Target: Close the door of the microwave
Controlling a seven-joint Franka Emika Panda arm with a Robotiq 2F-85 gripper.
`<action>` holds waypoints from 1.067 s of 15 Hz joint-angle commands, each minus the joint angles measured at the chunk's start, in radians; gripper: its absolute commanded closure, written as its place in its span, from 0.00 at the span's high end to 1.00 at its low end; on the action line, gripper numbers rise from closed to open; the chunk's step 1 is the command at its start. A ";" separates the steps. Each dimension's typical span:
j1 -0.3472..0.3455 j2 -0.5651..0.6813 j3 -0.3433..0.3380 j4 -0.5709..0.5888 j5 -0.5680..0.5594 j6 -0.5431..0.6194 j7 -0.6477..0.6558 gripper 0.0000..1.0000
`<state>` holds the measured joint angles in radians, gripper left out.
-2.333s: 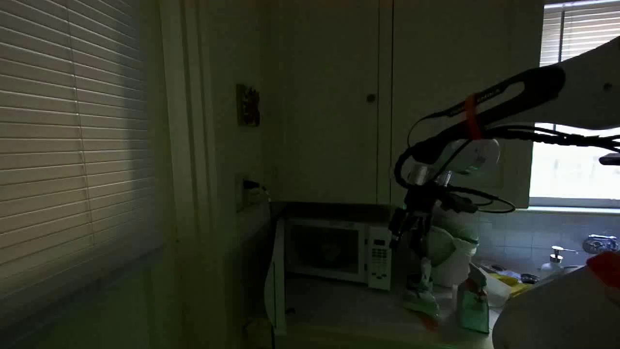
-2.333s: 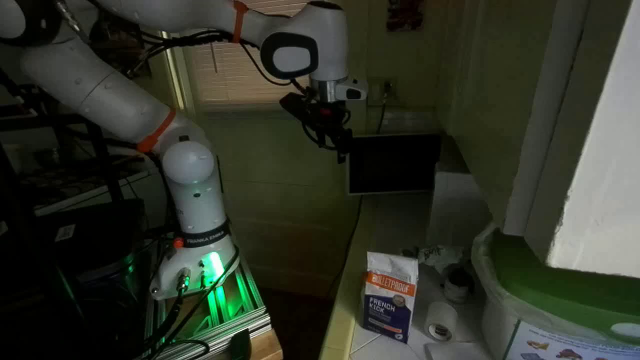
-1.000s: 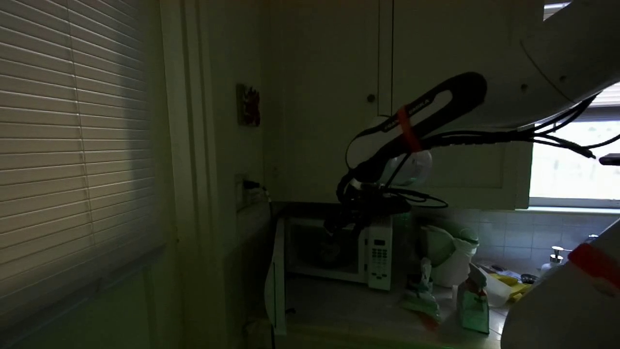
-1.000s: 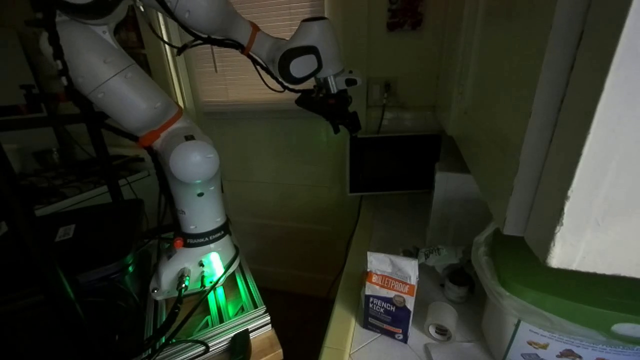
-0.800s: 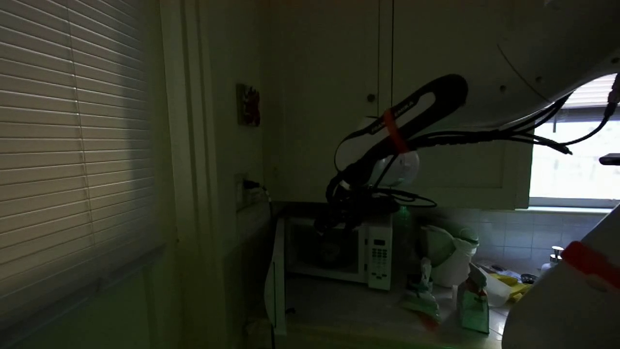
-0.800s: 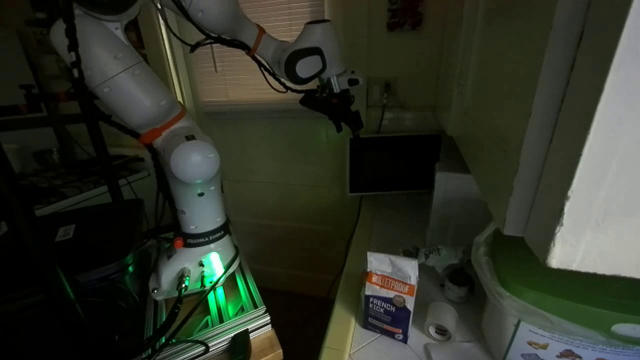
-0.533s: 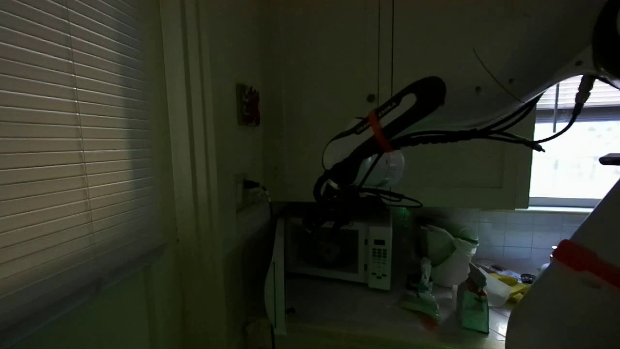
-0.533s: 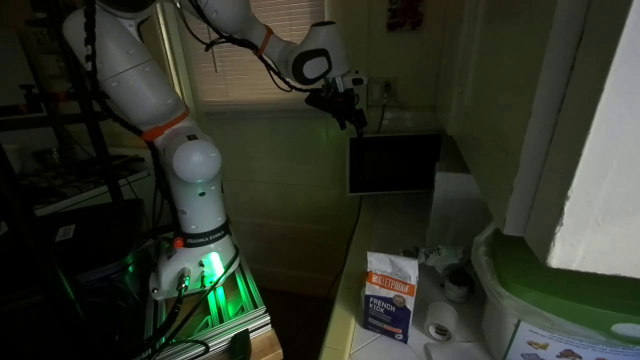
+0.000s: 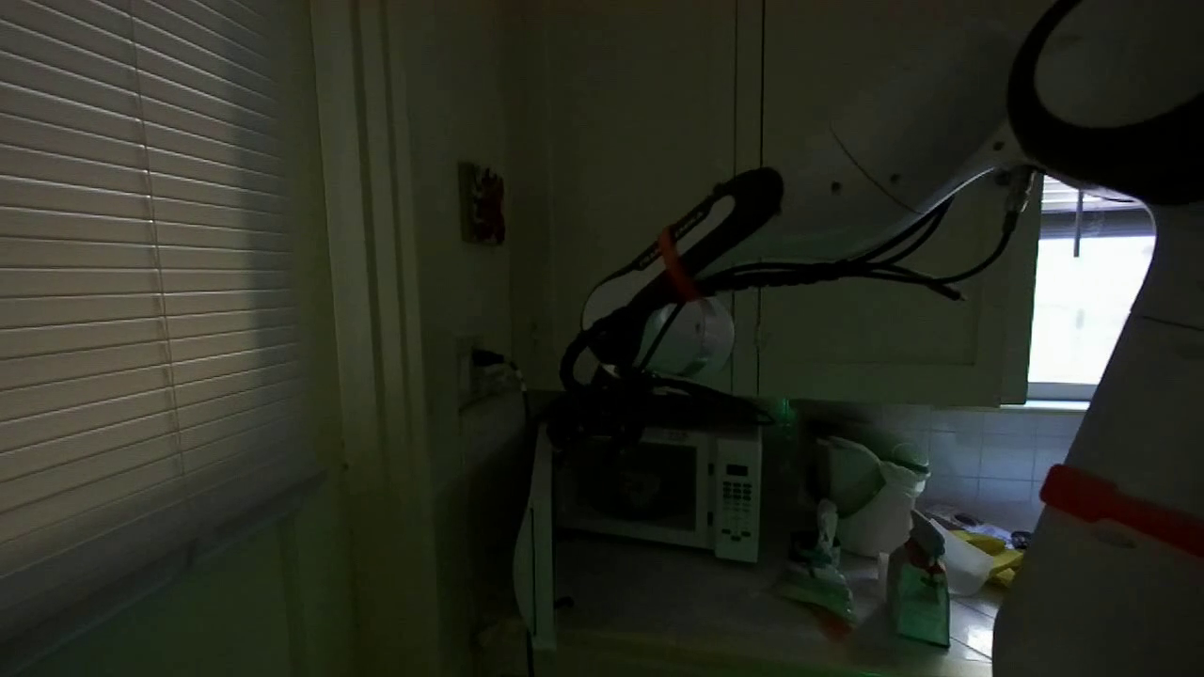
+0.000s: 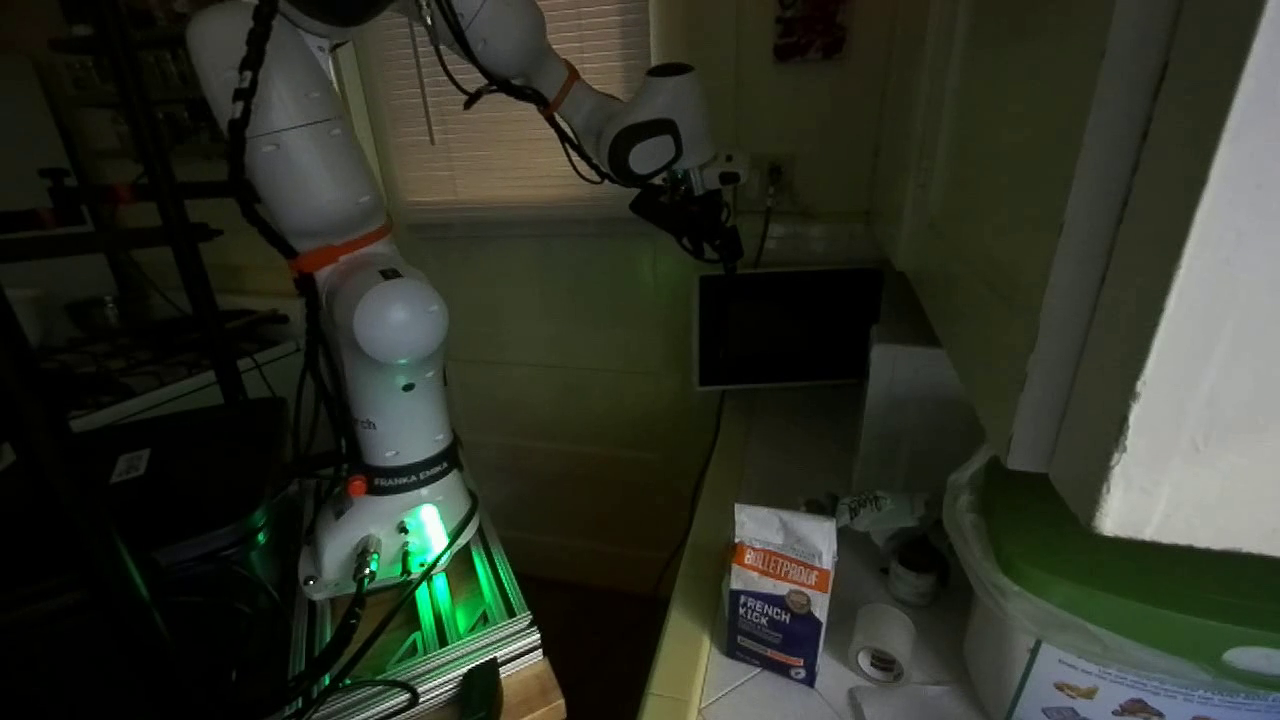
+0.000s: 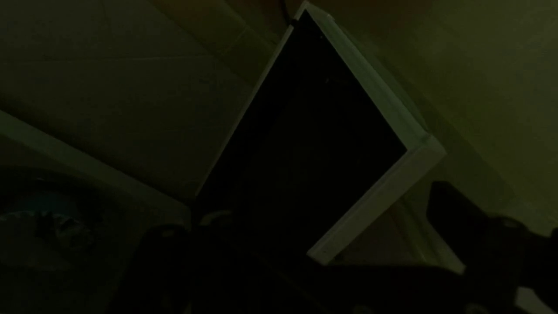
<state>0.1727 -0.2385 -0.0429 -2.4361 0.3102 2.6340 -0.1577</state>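
The microwave point(image 9: 736, 498) stands on the counter, its body side facing out in an exterior view point(image 10: 905, 410). Its door stands wide open at its left, seen edge-on in an exterior view point(image 9: 542, 545) and as a dark panel with a thin white frame in an exterior view point(image 10: 790, 330). My gripper point(image 10: 730, 266) is at the door's top edge, near its free corner; contact cannot be told. In the wrist view the gripper point(image 11: 305, 209) is open, and the door's white top edge point(image 11: 377, 198) shows between its spread fingers. The microwave's front edge point(image 11: 109, 170) shows lower left.
A tall cabinet point(image 9: 640, 235) hangs above the microwave. A wall with a plugged-in cord point(image 9: 489, 358) stands close behind the door. A coffee bag point(image 10: 780, 595), a white roll point(image 10: 882, 642) and a green-lidded bin point(image 10: 1100, 590) stand along the counter.
The arm has reached forward. The gripper has moved toward the wall side, tilting, to the door's top edge. The door and microwave have not moved.
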 commanded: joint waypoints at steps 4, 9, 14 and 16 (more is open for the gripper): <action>-0.001 0.136 0.047 0.106 0.078 0.030 0.012 1.00; -0.021 0.194 0.079 0.154 0.075 0.011 0.062 1.00; -0.057 0.205 0.091 0.141 -0.070 0.014 0.217 1.00; -0.073 0.199 0.091 0.130 -0.163 0.018 0.296 1.00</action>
<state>0.1316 -0.0394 0.0335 -2.2952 0.2558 2.6469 0.0273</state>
